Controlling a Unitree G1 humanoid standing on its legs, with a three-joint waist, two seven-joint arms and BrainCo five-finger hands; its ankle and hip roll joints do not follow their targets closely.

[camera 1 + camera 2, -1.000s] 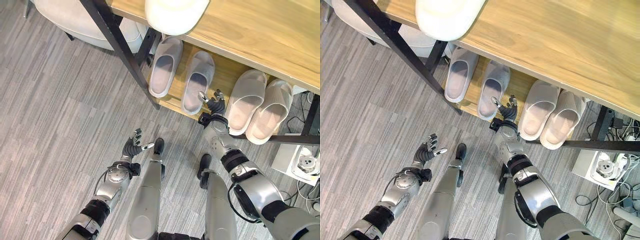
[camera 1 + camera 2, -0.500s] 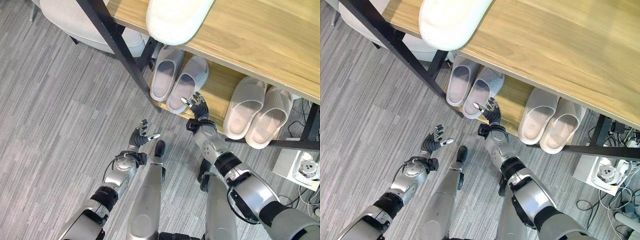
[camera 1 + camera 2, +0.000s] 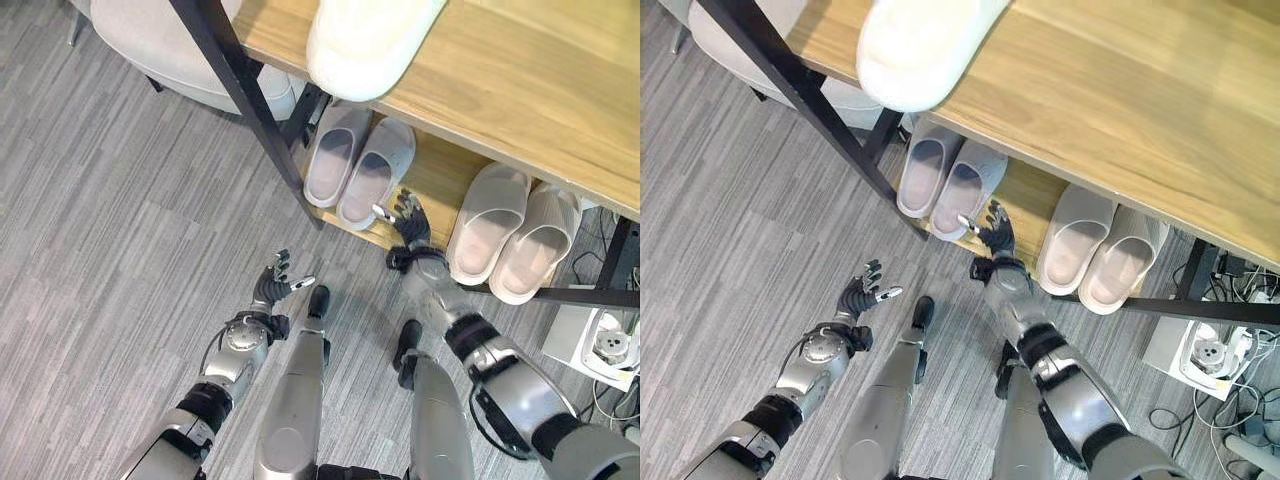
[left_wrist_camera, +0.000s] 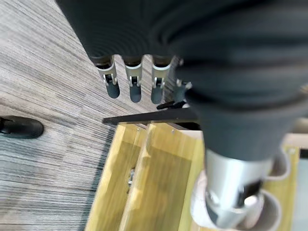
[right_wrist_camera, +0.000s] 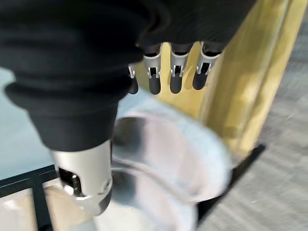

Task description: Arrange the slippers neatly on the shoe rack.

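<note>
On the lower shelf of the shoe rack (image 3: 430,175) I've got four slippers in two pairs. The left pair is the grey slipper (image 3: 335,155) and the lilac slipper (image 3: 375,172), now lying side by side, touching, toes pointing in under the top board. A second ago the lilac one sat apart from its mate, nearer the middle of the shelf; half a second ago it was angled in toward it, and now it's tucked up beside it. The right pair, two beige slippers (image 3: 488,222) (image 3: 538,243), lies touching each other further along the shelf, heels hanging a bit over the front edge, same as before.

My right hand (image 3: 408,216) has come back off the lilac slipper a little. It's at the shelf's front edge between the two pairs, just beside the lilac heel, fingers straight and spread, thumb out, holding nothing. The right wrist view shows the fingers relaxed over that slipper and the wood.

My left hand (image 3: 274,287) hangs over the grey floor (image 3: 120,240), well apart from the rack, fingers loosely spread, empty too. It's barely shifted over the last second.

Further out, a white rounded thing (image 3: 365,40) sits on the rack's top board, and a pale cushioned seat (image 3: 170,45) stands behind the black frame leg.
</note>
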